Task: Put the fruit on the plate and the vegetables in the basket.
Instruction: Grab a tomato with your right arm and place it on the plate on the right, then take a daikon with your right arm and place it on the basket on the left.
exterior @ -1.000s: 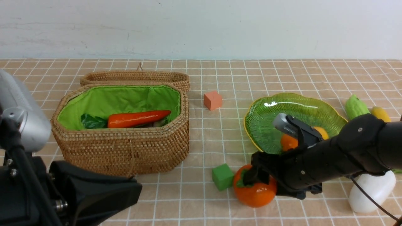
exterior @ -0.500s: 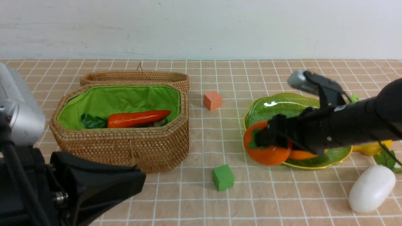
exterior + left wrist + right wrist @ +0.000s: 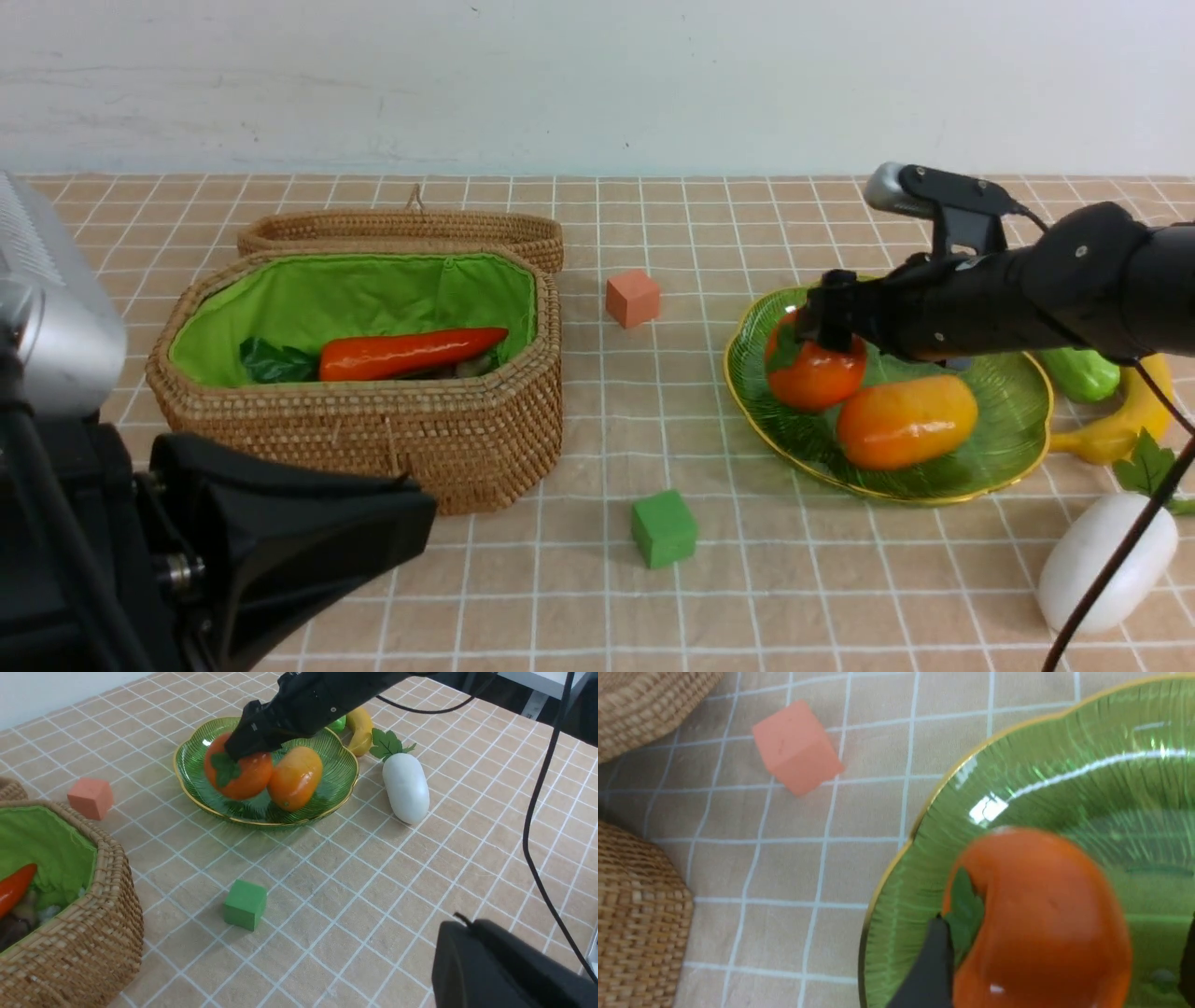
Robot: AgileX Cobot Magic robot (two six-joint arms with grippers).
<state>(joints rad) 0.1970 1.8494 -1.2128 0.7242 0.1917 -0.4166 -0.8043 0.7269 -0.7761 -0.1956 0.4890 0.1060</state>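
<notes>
I am spreading my right gripper (image 3: 822, 327) wider than the persimmon (image 3: 814, 373) and letting it go, brought over from beside the green cube (image 3: 663, 528), so it is now resting in the plate (image 3: 934, 487) beside the mango (image 3: 906, 422), leaving the banana, the cucumber and the white radish outside.

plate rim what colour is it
Gold-yellow, a wavy line edging the translucent green plate; it shows best in the left wrist view.

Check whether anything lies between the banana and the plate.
Nothing on the table does: the banana lies just off the plate's right rim, the cucumber beside it. The right arm hangs over that side, and the persimmon and mango fill much of the plate.
</notes>
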